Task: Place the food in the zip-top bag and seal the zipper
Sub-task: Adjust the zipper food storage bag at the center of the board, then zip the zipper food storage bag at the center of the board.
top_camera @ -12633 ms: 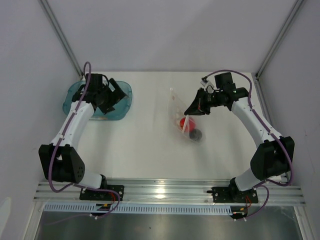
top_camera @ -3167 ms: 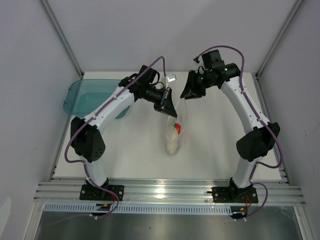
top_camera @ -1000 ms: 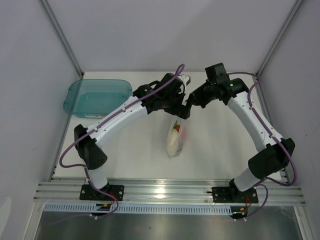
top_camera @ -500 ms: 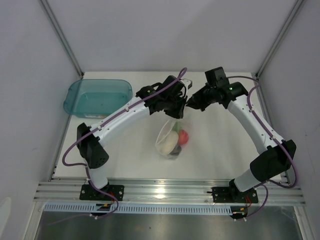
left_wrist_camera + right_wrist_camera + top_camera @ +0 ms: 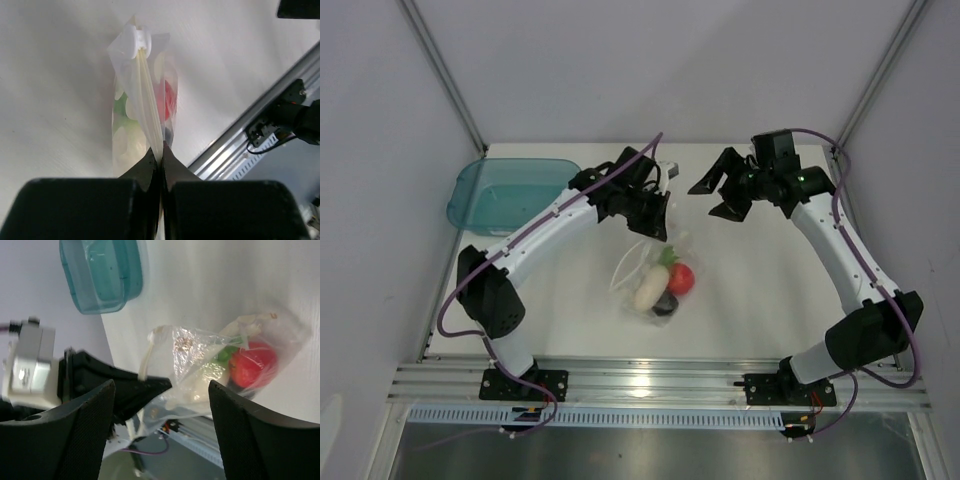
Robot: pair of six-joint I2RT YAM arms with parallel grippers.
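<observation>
Left gripper (image 5: 161, 150): pinched tight on the zipper (image 5: 146, 92)
Right gripper (image 5: 717, 198): jaws wide apart, empty, just right of the bag (image 5: 632, 272)
Food (image 5: 681, 279): inside the bag

Robot laboratory cell: white surface (image 5: 750, 290) walled by plain grey panels (image 5: 660, 70), aluminium frame profiles (image 5: 441, 70), mounting rails (image 5: 650, 380) along the near edge.

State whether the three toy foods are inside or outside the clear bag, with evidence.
Inside: tomato, radish and dark piece all show through the plastic of the bag.
</observation>
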